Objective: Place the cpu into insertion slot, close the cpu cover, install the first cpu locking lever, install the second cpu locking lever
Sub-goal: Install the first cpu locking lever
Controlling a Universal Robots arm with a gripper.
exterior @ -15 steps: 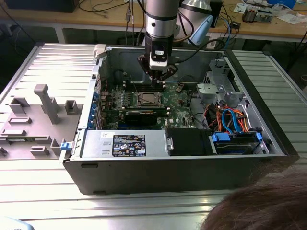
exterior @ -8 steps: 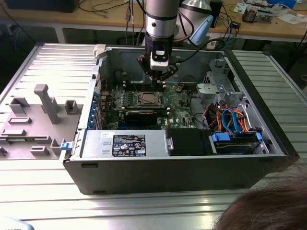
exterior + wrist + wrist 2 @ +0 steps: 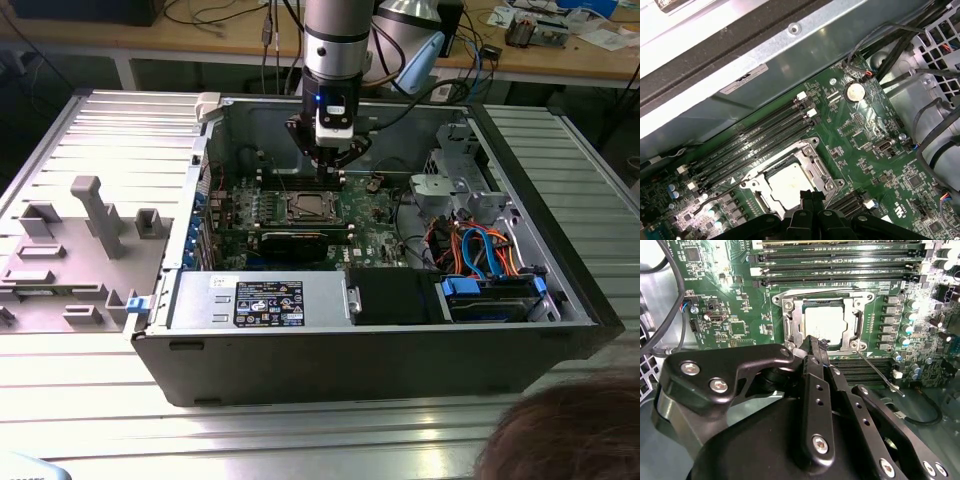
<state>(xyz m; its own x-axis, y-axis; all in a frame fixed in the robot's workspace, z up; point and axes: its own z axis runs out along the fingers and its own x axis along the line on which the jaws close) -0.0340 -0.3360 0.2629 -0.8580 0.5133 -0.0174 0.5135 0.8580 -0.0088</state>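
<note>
The cpu (image 3: 824, 322) lies in its socket on the green motherboard (image 3: 735, 295), its silver top showing through the square opening of the cpu cover (image 3: 792, 322), which lies flat over it. In the first wrist view the cpu (image 3: 786, 181) and the cpu cover (image 3: 814, 167) sit just beyond my fingertips. My gripper (image 3: 815, 346) is shut with nothing between its fingers, its tips at the socket's near edge. One thin locking lever (image 3: 876, 369) sticks out slantwise from the socket's corner. In the exterior view my gripper (image 3: 331, 172) hangs just above the socket (image 3: 308, 207).
The computer case (image 3: 300, 355) lies open on a ribbed metal table. Memory slots (image 3: 755, 140) run beside the socket. Cables (image 3: 478, 250) and a drive cage fill the exterior view's right. A long black card (image 3: 295, 243) lies in front of the socket. A person's head (image 3: 565, 435) shows at the front.
</note>
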